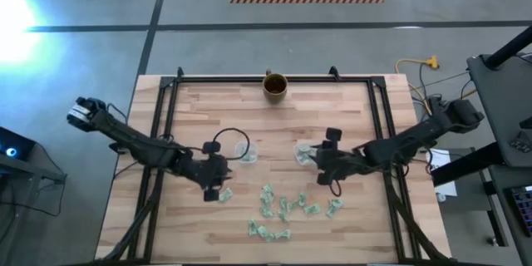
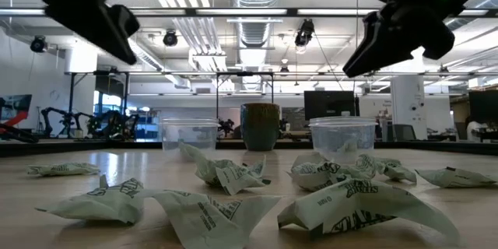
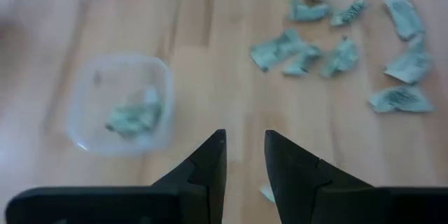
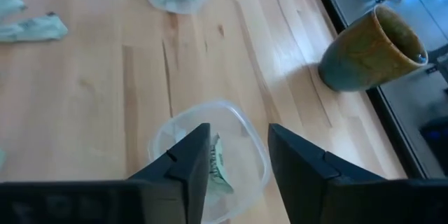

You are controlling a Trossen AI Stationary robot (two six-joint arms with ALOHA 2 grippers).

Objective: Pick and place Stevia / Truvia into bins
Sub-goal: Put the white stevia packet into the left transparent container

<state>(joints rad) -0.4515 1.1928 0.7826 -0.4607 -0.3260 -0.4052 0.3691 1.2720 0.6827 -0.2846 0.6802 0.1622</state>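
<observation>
Risk assessment, sorting in progress. Right gripper [image 4: 238, 161] over right cup [image 4: 246, 136], centre-right of high view; fingers parted, nothing held, packet [image 4: 218, 164] in cup below. Retreating low could clip rim, tip cup. Left gripper [image 3: 245, 157] fingers apart, empty, beside left cup [image 1: 244, 151]. Loose packets [image 1: 283, 208] heaped lower centre; crumpled overlap risks double pick. Mug [image 1: 275, 86] top centre: avoid.

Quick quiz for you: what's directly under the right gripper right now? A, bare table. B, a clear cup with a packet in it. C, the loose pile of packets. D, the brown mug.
B: in the right wrist view the right gripper hangs open over a clear cup holding a packet, while the mug stands off at the table's edge.
</observation>
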